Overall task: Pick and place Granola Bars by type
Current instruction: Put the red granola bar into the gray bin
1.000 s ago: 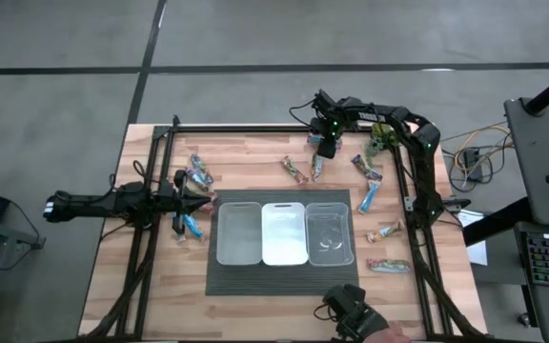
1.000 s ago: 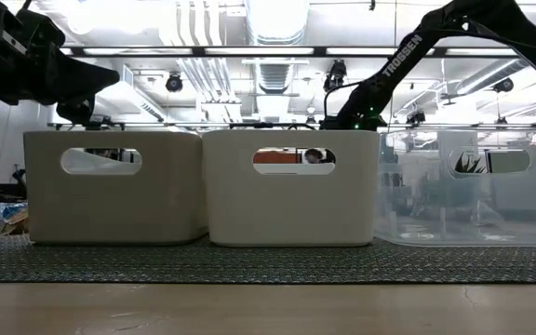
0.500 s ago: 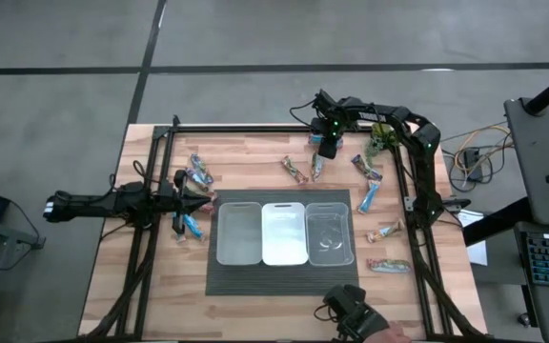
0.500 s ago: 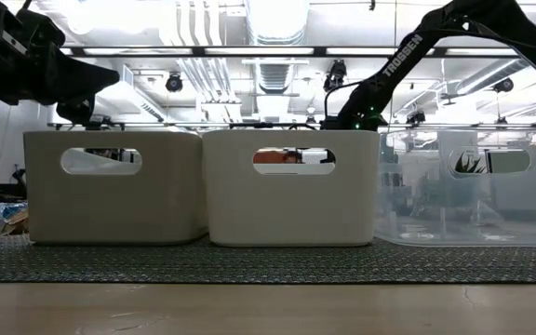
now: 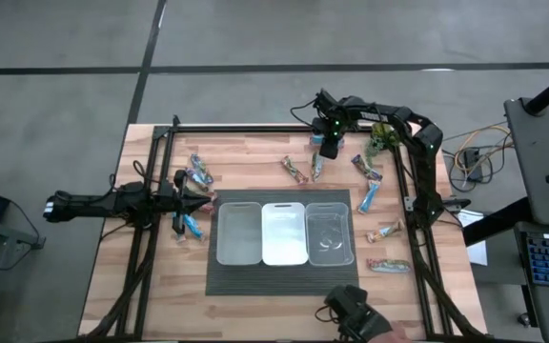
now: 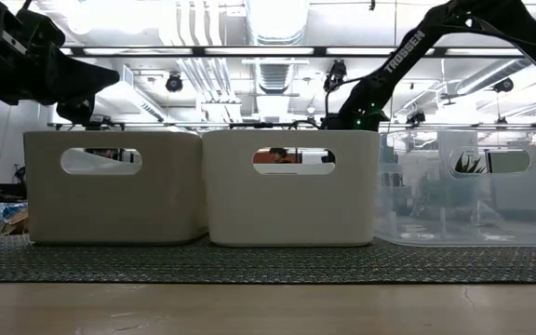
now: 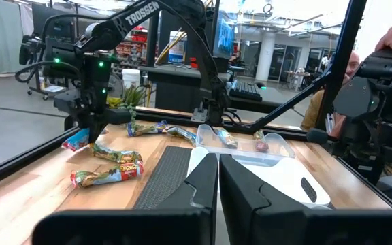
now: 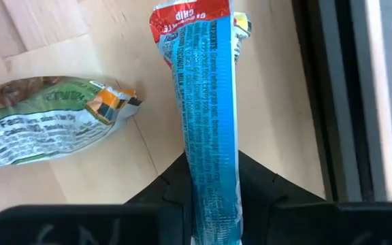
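Granola bars lie scattered on the wooden table (image 5: 255,152): a few at the left (image 5: 196,174), others at the right (image 5: 369,198). My right gripper (image 5: 321,158) points down at the far middle, shut on a blue bar with a red end (image 8: 203,102). A green-and-brown bar (image 8: 46,119) lies flat on the wood beside it. Near the left edge my left gripper (image 7: 218,184) is level and shut, holding nothing. Three bins (image 5: 284,232) stand in a row on a dark mat. My right gripper pinches the blue bar's two long edges (image 8: 213,197) between its two fingers, near one end of the bar. The fingers come from above, pointing down, one on each side of the bar. The bar's red end (image 8: 190,15) reaches away over the wood; I cannot tell whether it is lifted clear.
A green leafy plant (image 5: 381,139) stands at the far right by the right arm. Black frame rails (image 5: 255,129) run along the table's edges. A person's hand with a dark device (image 5: 355,319) shows at the near edge. More bars (image 5: 389,266) lie right of the bins.
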Controlling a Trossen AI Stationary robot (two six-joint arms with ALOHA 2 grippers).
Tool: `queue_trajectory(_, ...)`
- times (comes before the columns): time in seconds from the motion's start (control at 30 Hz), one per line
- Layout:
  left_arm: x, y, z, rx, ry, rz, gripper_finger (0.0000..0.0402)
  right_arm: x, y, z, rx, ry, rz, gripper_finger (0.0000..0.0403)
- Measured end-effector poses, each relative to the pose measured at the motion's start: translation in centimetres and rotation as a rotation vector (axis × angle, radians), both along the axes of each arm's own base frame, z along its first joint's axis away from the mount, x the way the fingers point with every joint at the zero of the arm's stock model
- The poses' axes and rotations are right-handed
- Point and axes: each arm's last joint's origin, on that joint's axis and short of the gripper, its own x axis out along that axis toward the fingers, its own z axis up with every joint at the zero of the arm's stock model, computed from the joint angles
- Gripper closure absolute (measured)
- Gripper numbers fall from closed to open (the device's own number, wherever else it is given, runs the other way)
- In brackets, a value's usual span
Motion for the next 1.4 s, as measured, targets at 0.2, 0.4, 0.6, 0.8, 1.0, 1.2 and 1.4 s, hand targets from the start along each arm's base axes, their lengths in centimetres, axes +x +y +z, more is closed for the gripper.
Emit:
queue_trajectory(0.2, 0.0, 0.0, 0.0, 0.0, 0.0, 0.0, 0.0402, -0.1, 0.1, 1.1, -0.021, -0.021, -0.004, 0.033)
queue_trajectory(0.4, 0.0, 0.0, 0.0, 0.0, 0.001, 0.0, 0.0402, -0.1, 0.2, 1.5, -0.029, -0.028, -0.006, 0.0336)
queue_trajectory(0.6, 0.0, 0.0, 0.0, 0.0, 0.0, 0.0, 0.0402, -0.2, 0.2, 1.9, -0.036, -0.035, -0.006, 0.0339)
queue_trajectory(0.8, 0.0, 0.0, 0.0, 0.0, 0.0, 0.0, 0.0402, -0.2, 0.2, 2.2, -0.044, -0.04, 0.001, 0.0342)
queue_trajectory(1.0, 0.0, 0.0, 0.0, 0.0, 0.0, 0.0, 0.0402, -0.2, 0.2, 2.2, -0.044, -0.039, 0.003, 0.0341)
queue_trajectory(1.2, 0.0, 0.0, 0.0, 0.0, 0.0, 0.0, 0.0402, -0.2, 0.2, 2.2, -0.045, -0.039, 0.003, 0.0346)
queue_trajectory(1.4, 0.0, 0.0, 0.0, 0.0, 0.0, 0.0, 0.0402, -0.4, 0.4, 3.5, -0.071, -0.06, 0.004, 0.0345)
